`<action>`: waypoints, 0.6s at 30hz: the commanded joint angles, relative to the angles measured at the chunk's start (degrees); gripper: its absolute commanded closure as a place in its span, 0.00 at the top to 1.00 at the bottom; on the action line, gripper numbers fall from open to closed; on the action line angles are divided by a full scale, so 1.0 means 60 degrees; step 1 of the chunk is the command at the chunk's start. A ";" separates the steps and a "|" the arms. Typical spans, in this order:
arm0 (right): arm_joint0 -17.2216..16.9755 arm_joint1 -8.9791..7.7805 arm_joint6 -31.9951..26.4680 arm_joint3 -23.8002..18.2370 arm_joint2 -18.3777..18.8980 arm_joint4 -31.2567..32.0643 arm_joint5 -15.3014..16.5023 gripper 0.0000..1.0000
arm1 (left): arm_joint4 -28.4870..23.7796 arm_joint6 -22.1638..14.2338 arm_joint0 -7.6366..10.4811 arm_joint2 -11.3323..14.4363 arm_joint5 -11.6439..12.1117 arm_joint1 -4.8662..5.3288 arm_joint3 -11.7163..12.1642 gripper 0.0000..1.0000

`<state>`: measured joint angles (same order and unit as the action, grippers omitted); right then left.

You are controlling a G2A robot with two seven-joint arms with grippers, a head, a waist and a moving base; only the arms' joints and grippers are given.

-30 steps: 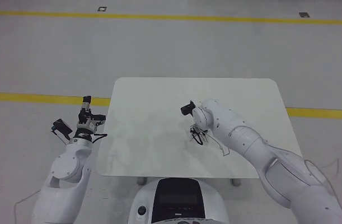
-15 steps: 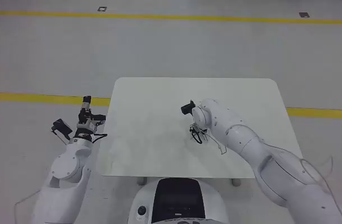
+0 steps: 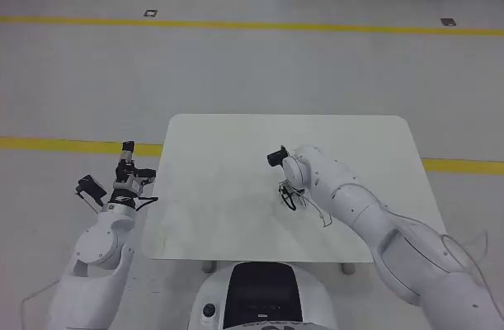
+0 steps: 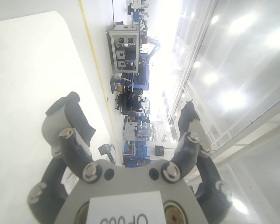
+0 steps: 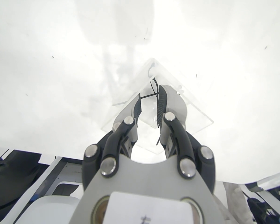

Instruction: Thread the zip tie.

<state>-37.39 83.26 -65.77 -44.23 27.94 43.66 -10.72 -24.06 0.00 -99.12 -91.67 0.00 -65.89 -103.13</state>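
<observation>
Looks like a big robotics lab or factory test hall, not anybody's home. Pale grey floor [image 3: 70, 82] with yellow lines [image 3: 235, 25] taped across it and little square markers [image 3: 151, 12], and one plain white counter [image 3: 235, 165] sitting out in the open. The left wrist view looks down the hall: a metal-framed equipment cabinet [image 4: 124, 47], blue workstations [image 4: 136, 150], black office chairs [image 4: 121, 103], and a really high ceiling with rows of lights [image 4: 238, 26].
</observation>
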 commanded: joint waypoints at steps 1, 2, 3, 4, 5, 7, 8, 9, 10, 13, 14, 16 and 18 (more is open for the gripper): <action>-0.0035 -0.0017 0.0003 -0.0065 0.0067 0.0062 -0.0032 0.16 | 0.0000 0.0000 0.0000 0.0000 0.0000 0.0000 0.0000 1.00; -0.0052 -0.0026 -0.0003 -0.0100 0.0097 0.0093 -0.0050 0.16 | 0.0000 0.0000 0.0000 0.0000 0.0000 0.0000 0.0000 1.00; -0.0072 -0.0037 -0.0004 -0.0136 0.0129 0.0124 -0.0069 0.16 | 0.0000 0.0000 0.0000 0.0000 0.0000 0.0000 0.0000 1.00; -0.0092 -0.0048 -0.0010 -0.0168 0.0158 0.0158 -0.0088 0.15 | 0.0000 0.0000 0.0000 0.0000 0.0000 0.0000 0.0000 1.00; -0.0119 -0.0061 -0.0030 -0.0210 0.0196 0.0202 -0.0120 0.15 | 0.0000 0.0000 0.0000 0.0000 0.0000 0.0000 0.0000 1.00; -0.0156 -0.0079 -0.0063 -0.0271 0.0250 0.0277 -0.0179 0.15 | 0.0000 0.0000 0.0000 0.0000 0.0000 0.0000 0.0000 1.00; -0.0181 -0.0090 -0.0087 -0.0314 0.0283 0.0325 -0.0207 0.15 | 0.0000 0.0000 0.0000 0.0000 0.0000 0.0000 0.0000 1.00; -0.0201 -0.0098 -0.0100 -0.0340 0.0310 0.0355 -0.0217 0.15 | 0.0000 0.0000 0.0000 0.0000 0.0000 0.0000 0.0000 1.00; -0.0223 -0.0107 -0.0108 -0.0356 0.0339 0.0381 -0.0224 0.15 | 0.0000 0.0000 0.0000 0.0000 0.0000 0.0000 0.0000 1.00; -0.0290 -0.0124 -0.0125 -0.0386 0.0423 0.0456 -0.0236 0.13 | 0.0000 0.0000 0.0000 0.0000 0.0000 0.0000 0.0000 1.00; -0.0304 -0.0126 -0.0138 -0.0388 0.0449 0.0465 -0.0228 0.13 | 0.0000 0.0000 0.0000 0.0000 0.0000 0.0000 0.0000 1.00; -0.0330 -0.0125 -0.0167 -0.0384 0.0504 0.0474 -0.0184 0.13 | 0.0000 0.0000 0.0000 0.0000 0.0000 0.0000 0.0000 1.00; -0.0345 -0.0117 -0.0182 -0.0369 0.0538 0.0497 -0.0151 0.13 | 0.0000 0.0000 0.0000 0.0000 0.0000 0.0000 0.0000 1.00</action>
<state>-39.43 82.53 -66.83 -46.49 31.08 46.58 -11.71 -24.06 0.00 -99.12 -91.67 0.00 -65.89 -103.13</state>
